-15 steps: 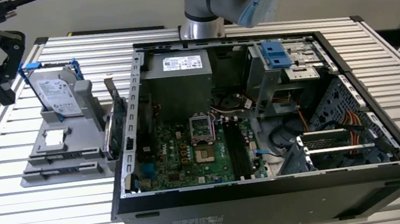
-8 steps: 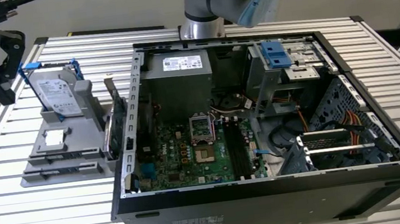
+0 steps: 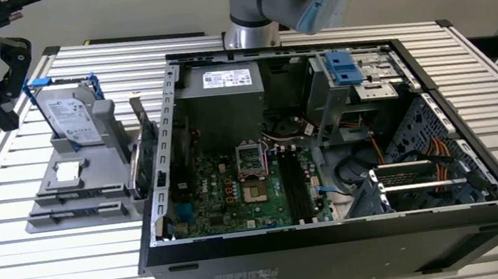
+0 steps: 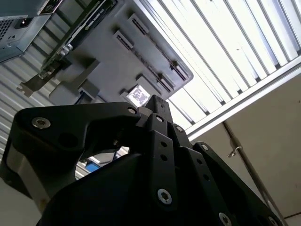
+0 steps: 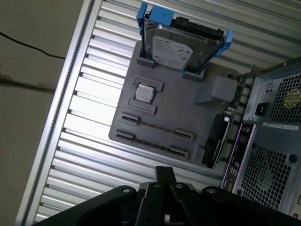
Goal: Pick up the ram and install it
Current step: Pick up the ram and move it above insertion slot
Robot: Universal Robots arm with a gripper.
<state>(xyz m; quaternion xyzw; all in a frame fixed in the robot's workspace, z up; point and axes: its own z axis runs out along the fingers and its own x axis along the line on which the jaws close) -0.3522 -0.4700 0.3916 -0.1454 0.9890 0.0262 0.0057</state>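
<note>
Ram (image 5: 155, 127) is lying edge-up in the grey fixture (image 5: 164, 101), in the slot pair just beside the CPU chip (image 5: 143, 93), w/ its long axis running across the fixture, approx parallel to the hard drive (image 5: 181, 47). Fixture is sitting on the table (image 3: 20, 278) at the exterior frame's left, beside the PC case (image 3: 335, 232). Hand (image 3: 10, 123) is hanging at that frame's upper left, well apart from the ram, looking pressed together and pinching nothing

Bright, even light; glare whitens the table slats (image 4: 225, 42); the pincer (image 4: 157, 107) looms dark.
</note>
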